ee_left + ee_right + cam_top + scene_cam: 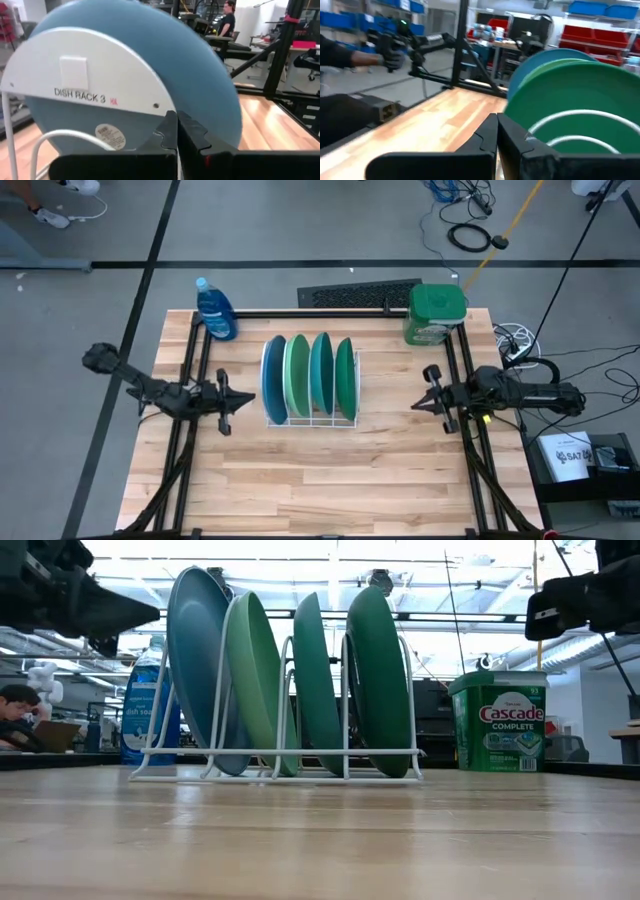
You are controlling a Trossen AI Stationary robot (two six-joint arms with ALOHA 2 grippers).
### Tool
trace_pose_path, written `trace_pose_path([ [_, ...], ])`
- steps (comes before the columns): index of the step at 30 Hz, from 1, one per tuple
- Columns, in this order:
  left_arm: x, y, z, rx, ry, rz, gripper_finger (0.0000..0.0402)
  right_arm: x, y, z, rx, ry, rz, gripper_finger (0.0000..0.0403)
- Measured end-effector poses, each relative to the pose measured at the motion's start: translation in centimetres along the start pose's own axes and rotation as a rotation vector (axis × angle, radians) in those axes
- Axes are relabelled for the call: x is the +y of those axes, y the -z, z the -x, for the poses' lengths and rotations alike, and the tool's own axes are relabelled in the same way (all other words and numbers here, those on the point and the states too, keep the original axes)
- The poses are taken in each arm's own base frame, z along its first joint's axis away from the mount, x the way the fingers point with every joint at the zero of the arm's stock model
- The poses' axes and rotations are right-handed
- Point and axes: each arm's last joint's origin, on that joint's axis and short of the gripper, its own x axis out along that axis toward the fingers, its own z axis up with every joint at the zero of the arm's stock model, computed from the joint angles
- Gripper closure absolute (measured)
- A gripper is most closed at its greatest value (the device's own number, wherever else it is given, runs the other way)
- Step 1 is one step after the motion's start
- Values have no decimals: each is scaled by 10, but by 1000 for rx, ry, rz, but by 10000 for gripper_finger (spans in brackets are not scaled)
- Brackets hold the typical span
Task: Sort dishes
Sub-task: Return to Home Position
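Note:
Four plates stand on edge in a white wire rack at the table's middle: blue, light green, teal and dark green, left to right. In the low view their lower rims sit between the rack's wires. My left gripper hovers shut just left of the rack, facing the blue plate and the rack's white end label. My right gripper hovers shut to the rack's right, facing the dark green plate.
A blue soap bottle stands at the far left of the table and a green Cascade tub at the far right corner. Black frame rails run along both sides. Bare wood lies on the rack's near side. People are in the room beyond.

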Motion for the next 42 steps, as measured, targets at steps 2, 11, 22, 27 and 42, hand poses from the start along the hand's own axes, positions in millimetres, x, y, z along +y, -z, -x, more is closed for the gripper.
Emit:
trace_pose_path([
  [2,3,1,-2,11,5,13,402,1,2,-1,-17,-23,-10,403],
  [11,10,1,-3,10,-11,8,402,1,5,0,16,-32,-7,403],
  [22,16,-2,8,-33,-5,9,402,-1,5,1,73,59,8,403],
  [27,17,-3,10,-43,0,-5,402,-1,4,1,69,62,25,403],
  [42,16,-6,10,-76,20,-57,402,-1,13,-2,11,73,-43,403],
])
